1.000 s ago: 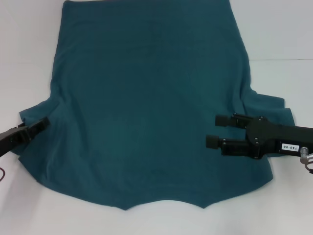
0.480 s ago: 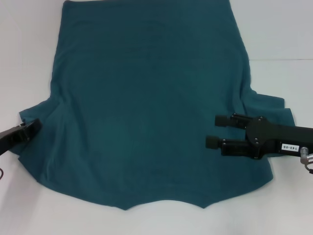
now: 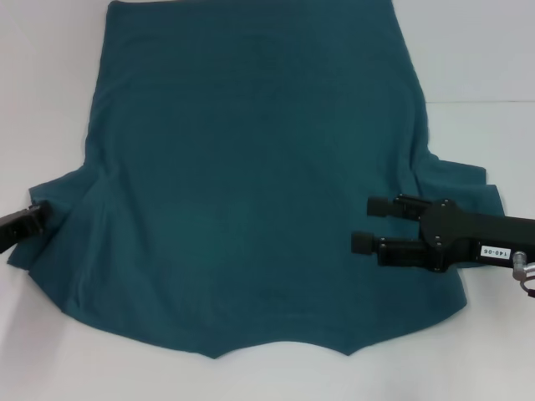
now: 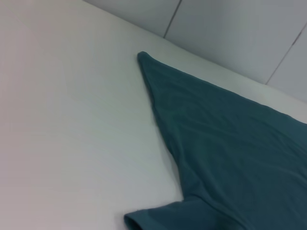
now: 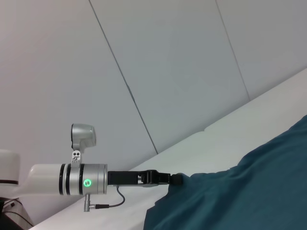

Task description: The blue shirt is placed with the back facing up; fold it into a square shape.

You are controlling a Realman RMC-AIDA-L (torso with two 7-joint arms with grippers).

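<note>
The blue shirt [image 3: 251, 184] lies spread flat on the white table [image 3: 485, 58], hem at the far side and collar cut-out at the near edge. My left gripper [image 3: 35, 219] is at the shirt's left sleeve, shut on the sleeve's edge. In the right wrist view that same left gripper [image 5: 173, 179] meets the cloth edge [image 5: 249, 191]. My right gripper [image 3: 372, 224] hovers over the shirt's right side near the right sleeve [image 3: 464, 180], open, its two fingers [image 3: 380, 205] pointing left with nothing between them. The left wrist view shows only shirt fabric [image 4: 225, 139] on the table.
Bare white table [image 4: 72, 120] lies to the left of the shirt and along the near edge [image 3: 100, 368]. A grey panelled wall [image 5: 168, 72] stands behind the table. The left arm's white forearm [image 5: 67, 179] with a green light reaches in from the side.
My left gripper has drawn back to the left, and the left sleeve has stretched outward with it. The right gripper has not moved.
</note>
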